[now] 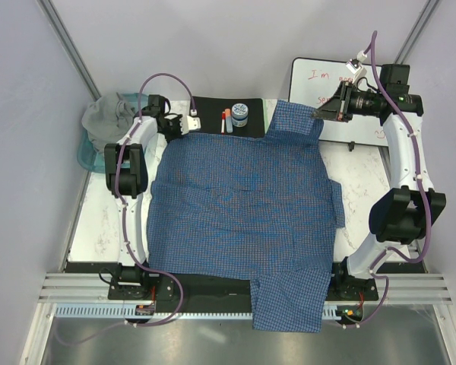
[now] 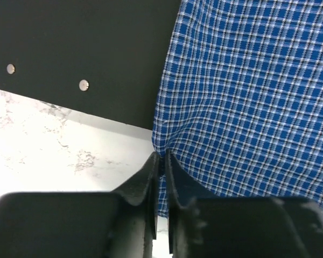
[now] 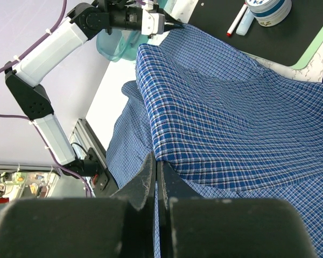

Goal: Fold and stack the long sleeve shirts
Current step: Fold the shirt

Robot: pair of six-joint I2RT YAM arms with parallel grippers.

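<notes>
The blue-and-white check shirt point(image 1: 243, 205) lies spread over the middle of the table, and one sleeve hangs over the near edge. My left gripper point(image 1: 188, 122) is shut on the shirt's far left edge; the left wrist view shows the fingers point(image 2: 162, 156) pinching the cloth point(image 2: 247, 97). My right gripper point(image 1: 317, 114) is shut on the far right corner and holds it raised; the right wrist view shows the fingers point(image 3: 155, 158) clamped on a fold of the shirt point(image 3: 220, 107). The grey shirt point(image 1: 110, 114) lies bunched in the teal tub point(image 1: 86, 154) at the far left.
A black mat point(image 1: 213, 106) at the back holds a small jar point(image 1: 239, 114) and markers point(image 1: 226, 120). A whiteboard point(image 1: 319, 80) lies at the back right. The table's marble top point(image 1: 99, 228) shows left and right of the shirt.
</notes>
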